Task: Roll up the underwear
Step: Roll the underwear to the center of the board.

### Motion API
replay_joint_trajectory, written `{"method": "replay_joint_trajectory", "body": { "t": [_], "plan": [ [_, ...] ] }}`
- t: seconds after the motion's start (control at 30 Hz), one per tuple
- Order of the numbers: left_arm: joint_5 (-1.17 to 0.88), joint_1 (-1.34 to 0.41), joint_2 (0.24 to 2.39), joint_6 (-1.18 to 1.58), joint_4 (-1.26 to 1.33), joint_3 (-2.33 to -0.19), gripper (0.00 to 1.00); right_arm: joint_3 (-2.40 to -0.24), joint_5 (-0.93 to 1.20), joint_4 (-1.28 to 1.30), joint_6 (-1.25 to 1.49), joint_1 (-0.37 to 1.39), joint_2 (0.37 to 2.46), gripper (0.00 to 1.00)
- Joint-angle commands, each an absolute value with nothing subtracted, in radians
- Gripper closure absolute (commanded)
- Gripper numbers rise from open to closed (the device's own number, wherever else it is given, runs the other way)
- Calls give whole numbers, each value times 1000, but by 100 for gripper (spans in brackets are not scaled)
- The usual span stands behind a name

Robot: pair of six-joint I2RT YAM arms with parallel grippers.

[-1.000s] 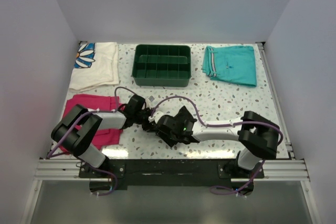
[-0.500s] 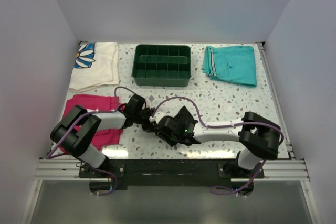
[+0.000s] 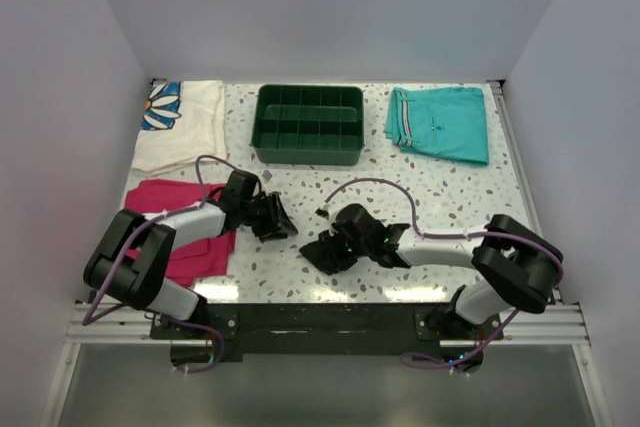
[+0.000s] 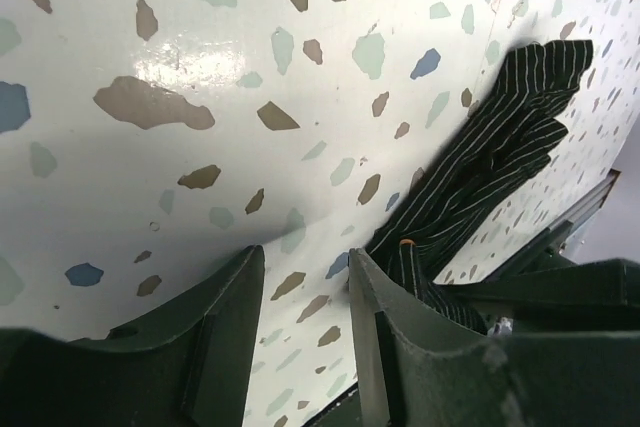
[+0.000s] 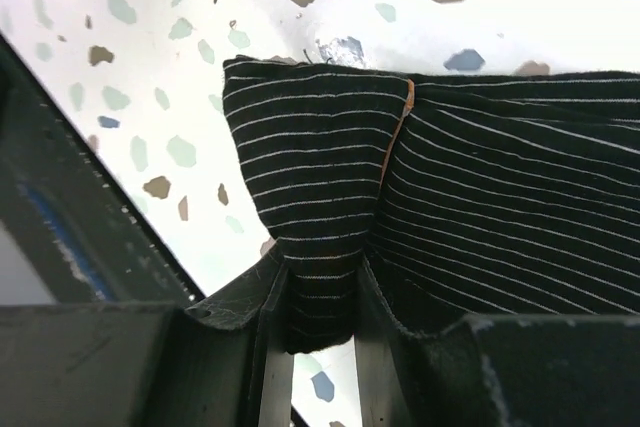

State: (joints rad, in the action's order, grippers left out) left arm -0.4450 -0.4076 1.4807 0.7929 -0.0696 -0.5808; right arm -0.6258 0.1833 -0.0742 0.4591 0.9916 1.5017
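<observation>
1. Since the earlier frame, the left arm (image 3: pixel 200 219) is drawn back to the left. Its jaws, previously close against those of the right arm (image 3: pixel 440 245), now lie apart from the underwear (image 3: pixel 322 253).
2. The left jaws are parted a little and hold nothing; only bare tabletop (image 4: pixel 200 47) is seen between them.
3. The right jaws are closed on a fold of the striped cloth. The underwear lies bunched on the tabletop near the front edge, between the two arms.
4. The cloth is gripped at one place only, with nothing pinning the other end. If it is pulled now, the bunch is likely to be dragged or loosened rather than rolled, and the thin fold may slip free.
</observation>
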Motion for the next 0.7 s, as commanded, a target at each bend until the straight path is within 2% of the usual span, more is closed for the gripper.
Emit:
{"method": "replay_joint_trajectory", "body": {
  "t": [0.0, 0.2, 0.43, 0.53, 0.57, 0.67],
  "plan": [
    [-373, -394, 1485, 723, -150, -604, 55, -552, 385, -194, 561, 925, 1477, 79],
    [-431, -396, 1480, 709, -94, -597, 54, -497, 472, -271, 679, 867, 1506, 79],
    [-520, -399, 1440, 709, -15, -566, 45, -466, 445, -235, 833, 807, 1510, 85],
    [-561, -413, 1446, 701, 46, -554, 41, -504, 367, -91, 821, 808, 1500, 90],
    [-587, -425, 1454, 698, 55, -554, 40, -511, 344, -33, 819, 807, 1496, 96],
    [-595, -471, 1485, 699, 74, -566, 38, -511, 298, -3, 815, 808, 1497, 100]
  ]
}}
